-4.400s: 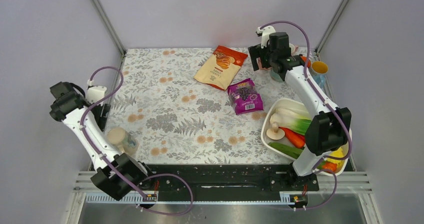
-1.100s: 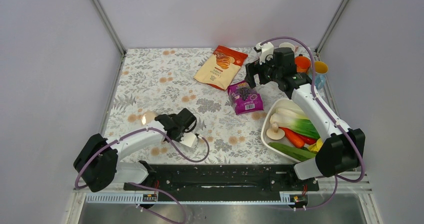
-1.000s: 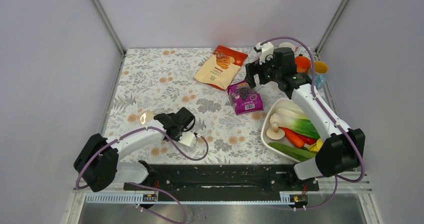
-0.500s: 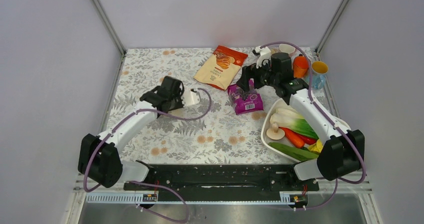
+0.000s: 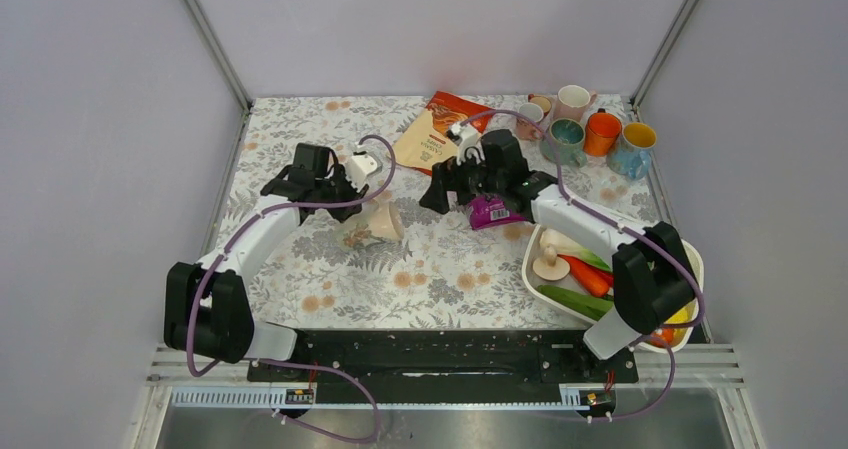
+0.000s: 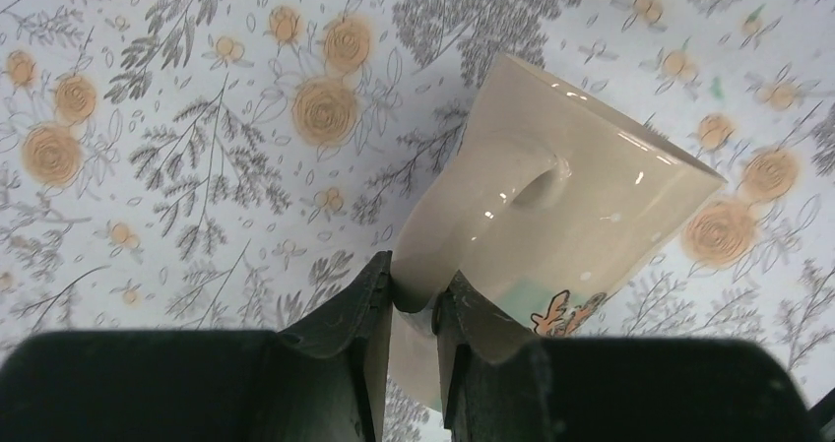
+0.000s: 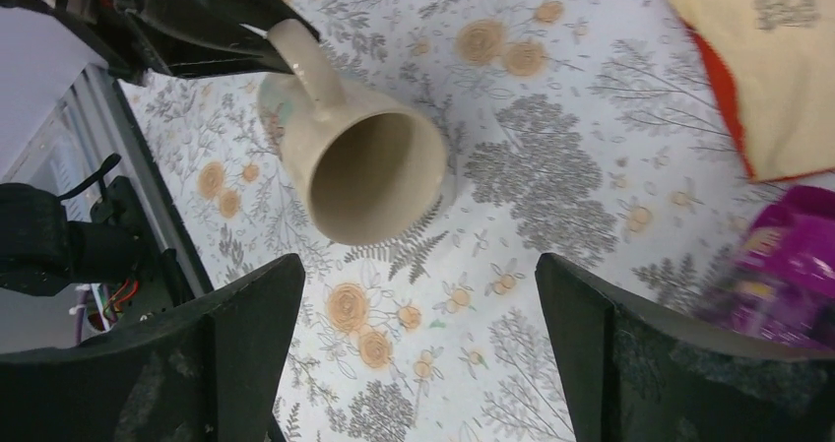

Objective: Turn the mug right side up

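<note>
Left wrist view: the beige mug (image 6: 561, 216) is tipped on its side over the floral cloth (image 6: 197, 117), and whether it rests on the cloth cannot be told. The left gripper (image 6: 414, 299) is nearly closed, its two black fingers (image 6: 354, 314) pinching the mug's handle (image 6: 482, 225). From the top external view the mug (image 5: 375, 226) sits left of the table's middle, mouth turned to the right, with the left gripper (image 5: 345, 207) just on its far left side. The right gripper (image 5: 440, 191) hangs near the mug's right, holding nothing; in its own wrist view its fingers (image 7: 246, 353) are spread wide, the mug's open mouth (image 7: 369, 176) facing them. A purple packet (image 5: 495, 210) lies under the right arm, an orange snack bag (image 5: 435, 134) beyond it. Six cups (image 5: 600, 131) stand at the far right, and a white bowl (image 5: 530, 259) of vegetables is near right
</note>
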